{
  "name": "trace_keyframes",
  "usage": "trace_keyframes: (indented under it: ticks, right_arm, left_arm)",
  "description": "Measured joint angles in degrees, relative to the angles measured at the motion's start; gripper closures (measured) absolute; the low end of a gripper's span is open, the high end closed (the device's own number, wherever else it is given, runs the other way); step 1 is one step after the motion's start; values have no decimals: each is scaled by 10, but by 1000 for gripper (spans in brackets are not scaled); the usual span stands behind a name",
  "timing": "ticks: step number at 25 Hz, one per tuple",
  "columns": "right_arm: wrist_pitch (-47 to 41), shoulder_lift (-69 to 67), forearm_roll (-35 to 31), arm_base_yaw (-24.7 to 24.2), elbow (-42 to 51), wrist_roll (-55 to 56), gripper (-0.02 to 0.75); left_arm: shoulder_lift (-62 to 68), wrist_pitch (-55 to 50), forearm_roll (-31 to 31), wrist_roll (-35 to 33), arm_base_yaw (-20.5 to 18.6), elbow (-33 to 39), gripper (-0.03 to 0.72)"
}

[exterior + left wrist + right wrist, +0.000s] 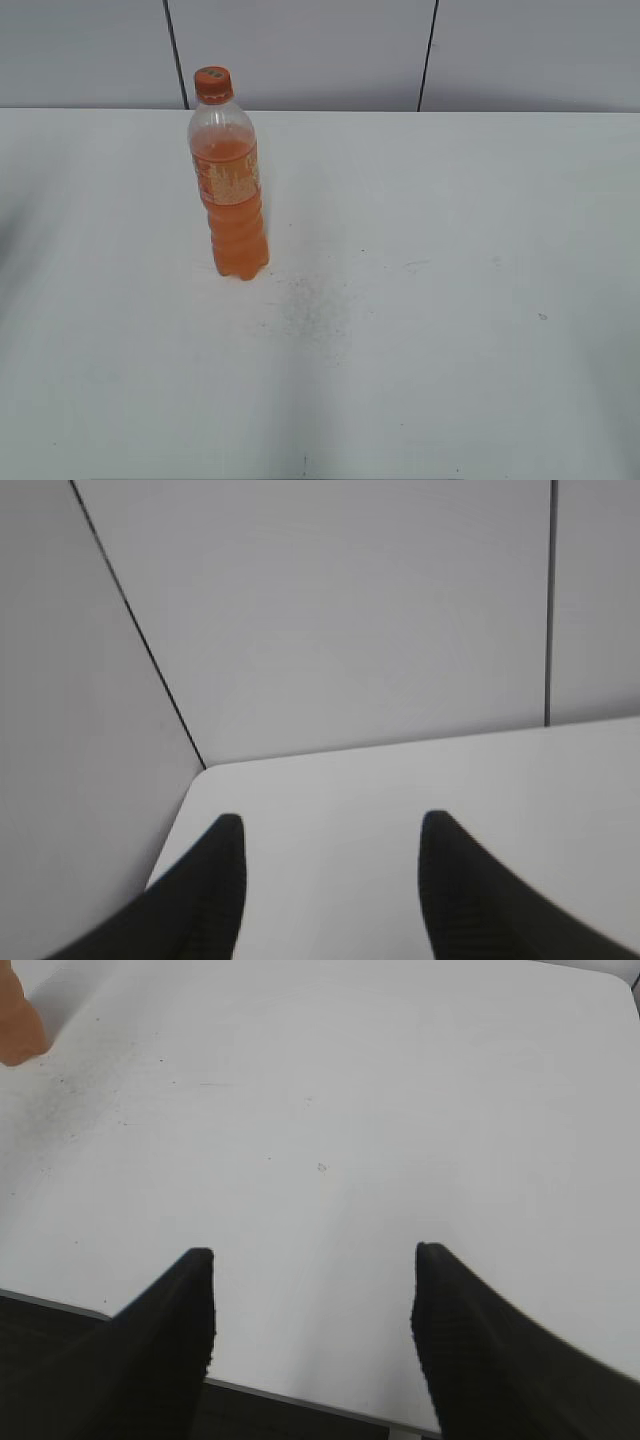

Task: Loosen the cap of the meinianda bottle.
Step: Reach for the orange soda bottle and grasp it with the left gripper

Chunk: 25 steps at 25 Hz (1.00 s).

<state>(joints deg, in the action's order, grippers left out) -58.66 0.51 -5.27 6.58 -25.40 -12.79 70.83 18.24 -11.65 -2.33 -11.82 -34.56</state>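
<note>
The meinianda bottle (230, 190) stands upright on the white table (450, 300), left of centre and towards the back. It holds orange soda and has an orange label. The orange cap (213, 84) sits on its neck. The bottle's base (18, 1022) shows at the top left edge of the right wrist view. Neither arm shows in the exterior view. My left gripper (332, 825) is open and empty over the table's far left corner. My right gripper (312, 1255) is open and empty above the table's front edge, well away from the bottle.
A grey panelled wall (320, 50) with dark seams runs behind the table. A patch of dark specks (315, 305) marks the tabletop right of the bottle. The table's front edge (300, 1400) shows in the right wrist view, its far left corner (205, 770) in the left wrist view.
</note>
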Motion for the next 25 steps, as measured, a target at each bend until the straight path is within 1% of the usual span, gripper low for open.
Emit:
trace_keyframes:
  ticks: [3,5,6,8,9,10,11,12,13,15,17,19,22,25]
  right_arm:
    - [0,0,0,0,0,0,269]
    - [0,0,0,0,0,0,269]
    - [0,0,0,0,0,0,269]
    - [0,0,0,0,0,1,269]
    - [0,0,0,0,0,1,269]
    - [0,0,0,0,0,1,269]
    - [0,0,0,0,0,1,269]
    - [0,0,0,0,0,1,269]
    - [0,0,0,0,0,1,269]
    - [0,0,0,0,0,1,269]
    - [0,0,0,0,0,1,269]
    - [0,0,0,0,0,1,269]
    - [0,0,0,0,0,1,269]
    - [0,0,0,0,0,1,269]
  left_arm:
    - [58,6,-30,11,0,-20,334]
    - [94,9,-85,56,-2,-38,334]
    - [109,15,-132,99,-3,-46,334]
    - [142,47,-266,209,-15,-66,334]
    - [156,73,-335,280,-27,-74,334]
    - [174,115,-424,354,-40,-84,334]
    - [195,168,-510,412,-58,-97,334]
    - [219,228,-575,469,-79,-114,334]
    - [240,278,-639,509,-95,-131,334]
    - [292,374,-736,544,-122,-174,334]
    - [334,428,-800,558,-129,-211,334]
    - [372,472,-839,562,-123,-239,334]
    - [420,500,-854,546,-101,-260,310]
    - [469,505,-857,526,-69,-268,218]
